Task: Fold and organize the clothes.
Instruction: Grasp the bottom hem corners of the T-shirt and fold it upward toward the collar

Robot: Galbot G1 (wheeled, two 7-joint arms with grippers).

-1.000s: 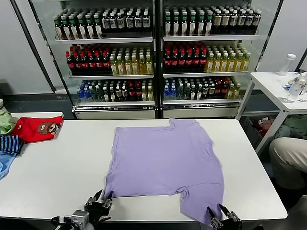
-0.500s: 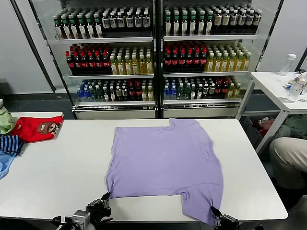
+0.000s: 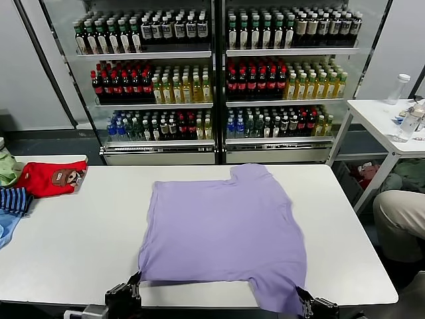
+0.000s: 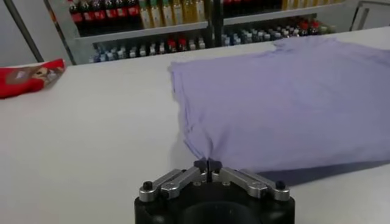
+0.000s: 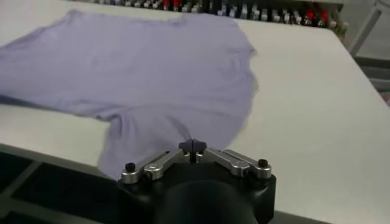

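While a red garment [image 3: 52, 178] and striped clothes [image 3: 13, 200] sit far left on the table [image 3: 73, 246], we've got the T-shirt [image 3: 222, 232] spread mid-table, left gripper [image 3: 135, 284] and right gripper [image 3: 302, 302] clamped on its near corners.

White table [image 3: 80, 246], red garment [image 3: 50, 178] (far left), striped cloth [image 3: 14, 199], drinks cooler [image 3: 212, 80]

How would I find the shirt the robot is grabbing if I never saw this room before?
Look at the big white table in front of the drink fridges. Spread flat in its middle is a plain lavender T-shirt, with the left gripper and right gripper pinching its near edge. The other clothes, a red garment and a striped garment, sit bunched up at the table's far left.
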